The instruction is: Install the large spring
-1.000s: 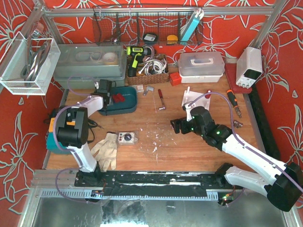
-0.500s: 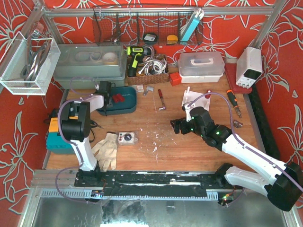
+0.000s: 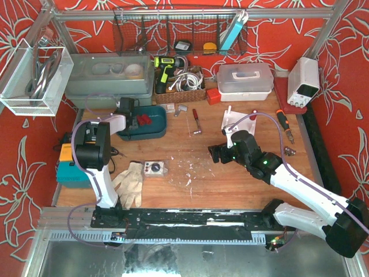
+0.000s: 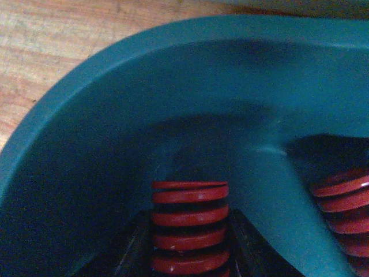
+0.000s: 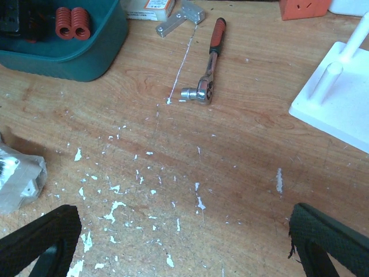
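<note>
- Left gripper [image 3: 129, 115] in teal tray [image 4: 86, 115]; fingers [image 4: 136, 251], mostly cropped, flank the large red spring [image 4: 190, 222]; pinching or not, cannot tell
- Right gripper [image 5: 184, 242] spread wide above wooden table [image 5: 242, 167]

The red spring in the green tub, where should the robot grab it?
Grip the red spring across its coiled sides, midway along. Walls of the teal tub surround it and another spring sits close by, so come in through the open top, a finger on each side, like the left hand now.
</note>
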Controlling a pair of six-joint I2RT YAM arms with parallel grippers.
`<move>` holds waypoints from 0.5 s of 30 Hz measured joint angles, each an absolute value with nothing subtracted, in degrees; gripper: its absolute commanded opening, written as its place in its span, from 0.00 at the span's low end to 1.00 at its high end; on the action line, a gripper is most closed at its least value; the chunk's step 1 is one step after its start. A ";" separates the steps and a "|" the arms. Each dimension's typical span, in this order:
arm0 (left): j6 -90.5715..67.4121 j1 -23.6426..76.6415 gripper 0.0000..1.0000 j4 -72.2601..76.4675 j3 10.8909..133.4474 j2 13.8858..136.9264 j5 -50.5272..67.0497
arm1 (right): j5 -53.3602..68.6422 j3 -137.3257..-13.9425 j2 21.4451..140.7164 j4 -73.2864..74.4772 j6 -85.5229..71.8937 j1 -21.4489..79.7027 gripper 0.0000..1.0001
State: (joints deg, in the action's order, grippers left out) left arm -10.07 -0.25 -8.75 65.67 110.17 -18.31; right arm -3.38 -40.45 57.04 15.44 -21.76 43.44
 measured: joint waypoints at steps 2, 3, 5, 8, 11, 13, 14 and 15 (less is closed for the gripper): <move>-9.96 -0.34 0.27 -8.36 65.69 110.24 -17.93 | -3.60 -40.45 57.04 15.44 -21.74 43.44 0.99; -9.85 -0.38 0.26 -8.27 65.69 110.24 -17.76 | -3.62 -40.45 57.04 15.42 -21.74 43.44 0.99; -9.87 -0.38 0.23 -8.01 65.65 110.19 -17.41 | -3.62 -40.45 57.04 15.42 -21.76 43.44 0.99; -9.91 -0.47 0.22 -7.60 65.08 109.58 -16.51 | -3.62 -40.45 57.06 15.42 -21.74 43.44 0.99; -10.20 -0.49 0.21 -7.62 63.96 108.29 -14.87 | -3.64 -40.45 57.04 15.42 -21.74 43.44 0.99; -10.52 -0.49 0.20 -7.35 62.87 106.96 -13.56 | -3.79 -40.45 57.04 15.44 -21.74 43.44 0.99; -10.74 -0.49 0.19 -7.07 62.24 106.13 -12.91 | -3.95 -40.45 57.04 15.44 -21.74 43.44 0.99; -11.05 -0.49 0.18 -6.48 61.39 105.06 -12.19 | -4.08 -40.45 57.04 15.44 -21.74 43.44 0.99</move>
